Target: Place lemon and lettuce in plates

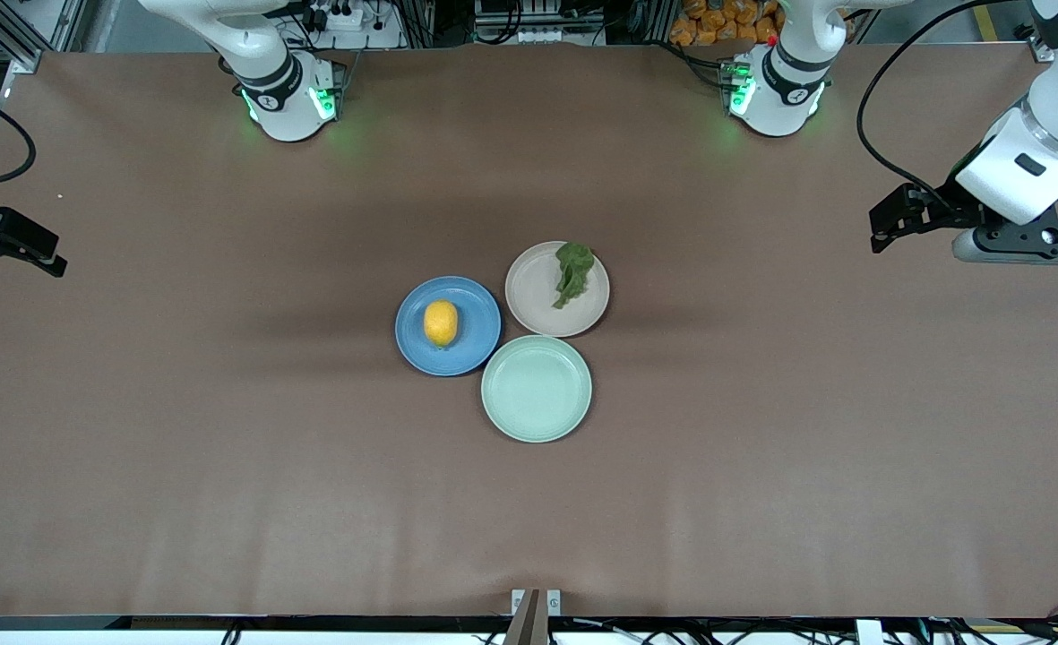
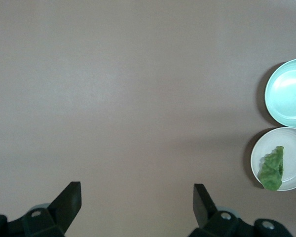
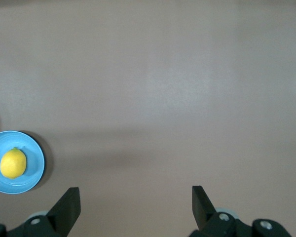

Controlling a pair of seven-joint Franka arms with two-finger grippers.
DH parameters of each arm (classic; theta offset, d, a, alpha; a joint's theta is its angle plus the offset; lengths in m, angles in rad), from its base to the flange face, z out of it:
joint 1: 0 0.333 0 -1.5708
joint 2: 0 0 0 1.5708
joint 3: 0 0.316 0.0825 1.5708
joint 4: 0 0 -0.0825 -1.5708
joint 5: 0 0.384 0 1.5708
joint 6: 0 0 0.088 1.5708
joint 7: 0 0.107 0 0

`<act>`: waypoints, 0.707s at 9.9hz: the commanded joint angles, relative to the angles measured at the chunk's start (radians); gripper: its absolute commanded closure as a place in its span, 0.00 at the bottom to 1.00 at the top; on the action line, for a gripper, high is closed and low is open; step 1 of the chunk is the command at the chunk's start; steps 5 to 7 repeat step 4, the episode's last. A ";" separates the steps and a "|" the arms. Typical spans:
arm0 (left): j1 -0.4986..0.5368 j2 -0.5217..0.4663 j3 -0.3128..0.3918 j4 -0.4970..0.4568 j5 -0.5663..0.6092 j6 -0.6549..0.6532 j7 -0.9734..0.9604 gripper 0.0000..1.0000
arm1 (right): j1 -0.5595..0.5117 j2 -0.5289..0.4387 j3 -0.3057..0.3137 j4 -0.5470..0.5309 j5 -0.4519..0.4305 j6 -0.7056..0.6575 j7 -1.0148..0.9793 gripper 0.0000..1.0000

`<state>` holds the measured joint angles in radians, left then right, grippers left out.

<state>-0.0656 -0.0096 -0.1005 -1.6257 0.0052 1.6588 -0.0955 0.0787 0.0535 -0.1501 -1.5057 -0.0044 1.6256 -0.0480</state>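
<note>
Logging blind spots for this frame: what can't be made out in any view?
- Lettuce: one end hangs past the beige plate rim; contact with the table unclear in front and left wrist views.
- Right hand: mostly cut off by the front view's edge.
- Lemon underside: hidden by the fruit itself on the blue plate.

No lettering, label, brand mark, number or sign can be read anywhere in these views. The plates, the fruit, the leaf and the brown worktop (image 1: 224, 448) all show plain, unmarked surfaces, and the arms carry no legible print.
</note>
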 commanded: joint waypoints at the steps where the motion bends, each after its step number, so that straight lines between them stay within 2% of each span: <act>1: -0.002 0.008 0.001 0.020 -0.010 -0.021 0.025 0.00 | 0.001 0.008 0.000 0.025 -0.003 0.011 -0.003 0.00; 7: -0.002 0.007 0.001 0.020 -0.010 -0.021 0.025 0.00 | -0.005 -0.001 0.000 0.015 -0.002 0.027 -0.003 0.00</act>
